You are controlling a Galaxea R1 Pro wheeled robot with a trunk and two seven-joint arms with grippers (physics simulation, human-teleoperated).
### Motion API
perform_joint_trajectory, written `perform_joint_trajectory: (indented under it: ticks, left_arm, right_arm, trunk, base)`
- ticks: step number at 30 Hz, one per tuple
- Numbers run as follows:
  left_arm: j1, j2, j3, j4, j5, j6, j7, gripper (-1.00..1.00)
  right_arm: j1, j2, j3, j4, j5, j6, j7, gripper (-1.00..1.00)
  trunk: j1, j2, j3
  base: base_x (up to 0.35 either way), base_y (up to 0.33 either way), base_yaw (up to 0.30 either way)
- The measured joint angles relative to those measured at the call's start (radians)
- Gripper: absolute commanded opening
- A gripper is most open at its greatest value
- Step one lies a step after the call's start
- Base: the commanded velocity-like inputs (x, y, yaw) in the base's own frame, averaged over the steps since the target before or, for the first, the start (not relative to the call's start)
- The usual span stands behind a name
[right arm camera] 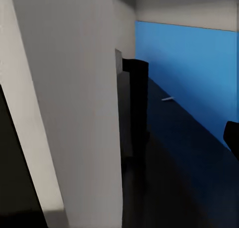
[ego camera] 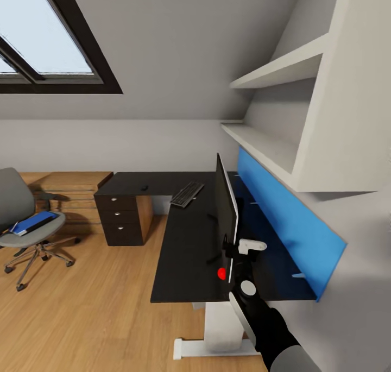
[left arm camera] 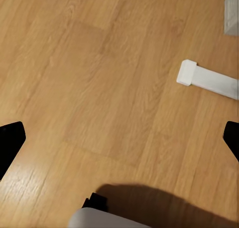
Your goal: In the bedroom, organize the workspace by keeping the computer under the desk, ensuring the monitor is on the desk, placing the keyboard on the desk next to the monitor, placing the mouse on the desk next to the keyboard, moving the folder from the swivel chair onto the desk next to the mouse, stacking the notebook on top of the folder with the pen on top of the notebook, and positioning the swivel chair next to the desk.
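Head view shows my right gripper at the near end of the monitor, which stands edge-on on the desk, its long axis running away from me toward the keyboard; the right wrist view puts the white back well clear of one finger, so I judge the pincer wide open at the screen's edge; my right arm is nearer; open desktop lies left of the screen, the blue panel crowds its right; my left gripper hangs spread above bare floor.
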Motion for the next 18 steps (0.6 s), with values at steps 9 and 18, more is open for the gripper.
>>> perform_joint_trajectory:
  ticks: [9,18]
  left_arm:
    - [0.000,0.000,0.000,0.000,0.000,0.001,0.001,1.00]
    - [0.000,0.000,0.000,0.000,0.000,0.000,0.002,1.00]
  right_arm:
    - [0.000,0.001,0.000,0.011,0.000,-0.001,0.000,1.00]
    - [0.000,0.001,0.000,0.013,0.000,-0.001,0.000,1.00]
  trunk:
    - [0.000,0.000,0.000]
    - [0.000,0.000,0.000]
  base:
    - [0.000,-0.012,0.000]
    - [0.000,0.000,0.000]
